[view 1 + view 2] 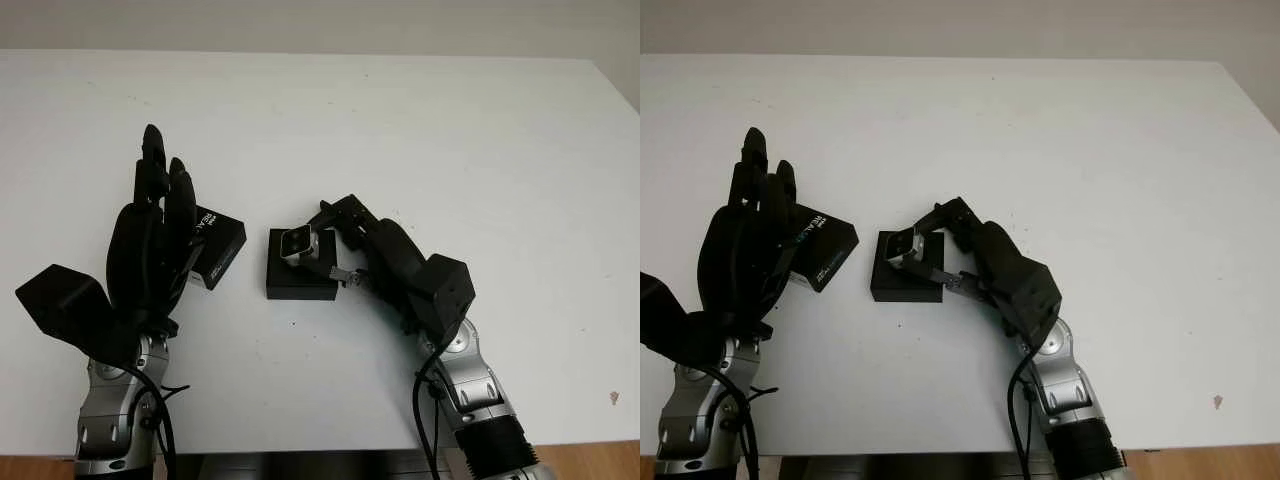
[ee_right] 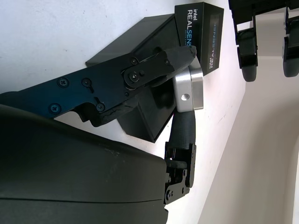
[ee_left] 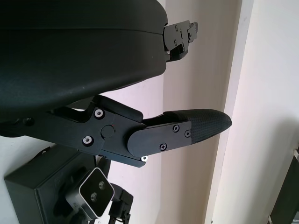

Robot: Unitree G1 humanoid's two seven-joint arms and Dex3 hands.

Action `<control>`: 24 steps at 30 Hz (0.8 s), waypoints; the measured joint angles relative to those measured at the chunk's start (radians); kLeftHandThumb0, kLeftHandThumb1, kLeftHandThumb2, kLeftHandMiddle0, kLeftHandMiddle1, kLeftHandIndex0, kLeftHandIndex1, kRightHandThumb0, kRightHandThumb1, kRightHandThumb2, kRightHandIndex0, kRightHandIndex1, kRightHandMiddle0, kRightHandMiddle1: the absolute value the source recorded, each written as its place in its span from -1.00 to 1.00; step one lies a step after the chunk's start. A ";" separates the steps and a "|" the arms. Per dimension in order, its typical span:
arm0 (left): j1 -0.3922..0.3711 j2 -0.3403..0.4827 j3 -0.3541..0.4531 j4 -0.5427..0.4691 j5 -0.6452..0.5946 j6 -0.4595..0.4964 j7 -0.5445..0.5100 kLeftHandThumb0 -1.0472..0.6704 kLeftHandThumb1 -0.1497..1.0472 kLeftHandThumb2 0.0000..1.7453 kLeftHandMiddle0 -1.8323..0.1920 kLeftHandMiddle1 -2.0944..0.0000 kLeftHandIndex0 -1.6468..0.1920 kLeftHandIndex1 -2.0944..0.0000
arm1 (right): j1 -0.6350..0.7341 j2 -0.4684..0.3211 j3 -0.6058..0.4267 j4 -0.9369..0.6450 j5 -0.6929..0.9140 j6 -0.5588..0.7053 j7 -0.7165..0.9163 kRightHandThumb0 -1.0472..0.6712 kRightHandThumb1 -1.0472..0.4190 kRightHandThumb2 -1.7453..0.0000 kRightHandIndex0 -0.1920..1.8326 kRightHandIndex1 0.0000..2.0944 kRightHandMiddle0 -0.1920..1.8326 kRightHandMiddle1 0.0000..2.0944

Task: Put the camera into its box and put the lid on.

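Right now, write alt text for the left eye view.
The right hand holds the silver camera over the open black box mid-table. The left hand, open, hangs over the lid left of the box, on a white table.

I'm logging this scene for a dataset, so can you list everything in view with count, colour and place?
camera: one, silver with a dark front, held over the open box near the table's middle.
box: one, black, open, on the table under the camera.
lid: one, black with white lettering, on the table left of the box, beside the left robot hand.
table: one, white, under everything.
left robot hand: one, black, open, above the table next to the lid.
right robot hand: one, black, fingers closed on the camera at the box.
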 measured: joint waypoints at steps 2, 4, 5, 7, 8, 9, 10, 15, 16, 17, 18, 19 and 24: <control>0.000 0.000 0.001 0.000 0.000 0.000 0.000 -0.58 1.00 -0.35 1.00 1.00 1.00 1.00 | 0.000 -0.002 0.000 0.000 0.000 -0.001 0.003 -0.35 -1.00 0.71 -0.68 -0.96 -0.38 1.00; 0.000 0.000 0.001 0.000 0.000 0.000 0.000 -0.58 1.00 -0.35 1.00 1.00 1.00 1.00 | 0.001 -0.002 0.000 0.000 0.000 -0.001 0.004 -0.34 -1.00 0.72 -0.67 -0.95 -0.39 1.00; 0.000 0.000 0.001 0.000 0.000 0.000 0.000 -0.58 1.00 -0.35 1.00 1.00 1.00 1.00 | 0.001 -0.002 0.000 0.000 0.000 -0.001 0.004 -0.34 -1.00 0.72 -0.67 -0.95 -0.39 1.00; 0.000 0.000 0.001 0.000 0.000 0.000 0.000 -0.59 1.00 -0.35 1.00 1.00 1.00 1.00 | 0.002 -0.002 0.001 0.000 0.000 -0.002 0.004 -0.34 -1.00 0.72 -0.67 -0.95 -0.40 1.00; 0.000 0.000 0.001 0.000 0.000 0.000 0.000 -0.59 1.00 -0.35 1.00 1.00 1.00 1.00 | 0.002 -0.002 0.001 0.000 0.000 -0.003 0.004 -0.35 -1.00 0.72 -0.67 -0.95 -0.40 1.00; 0.000 0.000 0.001 0.000 0.000 0.000 0.000 -0.59 1.00 -0.35 1.00 1.00 1.00 1.00 | 0.003 -0.002 0.001 0.002 -0.001 -0.006 0.005 -0.37 -1.00 0.72 -0.67 -0.95 -0.39 1.00; 0.000 0.000 0.001 0.000 0.000 0.001 0.000 -0.59 1.00 -0.35 1.00 1.00 1.00 1.00 | 0.003 -0.003 0.002 0.004 -0.003 -0.010 0.005 -0.39 -1.00 0.72 -0.67 -0.95 -0.38 1.00; 0.001 0.000 0.001 0.000 0.000 0.001 0.000 -0.59 1.00 -0.35 1.00 1.00 1.00 1.00 | 0.003 -0.004 0.007 0.020 -0.011 -0.035 0.011 -0.38 -1.00 0.71 -0.68 -0.95 -0.37 1.00; 0.001 0.000 0.001 0.000 0.000 0.001 0.000 -0.59 1.00 -0.35 1.00 1.00 1.00 1.00 | 0.003 -0.004 0.009 0.023 -0.014 -0.039 0.012 -0.36 -1.00 0.71 -0.68 -0.96 -0.37 1.00; 0.001 0.000 0.001 0.000 0.000 0.001 0.000 -0.59 1.00 -0.35 1.00 1.00 1.00 1.00 | 0.003 -0.004 0.011 0.025 -0.018 -0.042 0.013 -0.34 -1.00 0.71 -0.68 -0.96 -0.37 1.00; 0.001 0.000 0.001 0.000 0.000 0.001 0.000 -0.59 1.00 -0.36 1.00 1.00 1.00 1.00 | 0.003 -0.004 0.013 0.027 -0.023 -0.046 0.012 -0.33 -1.00 0.71 -0.69 -0.96 -0.37 1.00; 0.001 0.000 0.001 0.000 0.000 0.001 0.000 -0.59 1.00 -0.36 1.00 1.00 1.00 1.00 | 0.002 -0.004 0.017 0.030 -0.033 -0.053 0.011 -0.31 -1.00 0.71 -0.69 -0.96 -0.38 1.00; 0.004 0.000 0.001 0.000 0.000 0.001 0.000 -0.58 1.00 -0.35 1.00 1.00 1.00 1.00 | 0.006 -0.019 0.048 0.042 -0.100 -0.109 -0.012 -0.28 -1.00 0.70 -0.71 -0.97 -0.43 1.00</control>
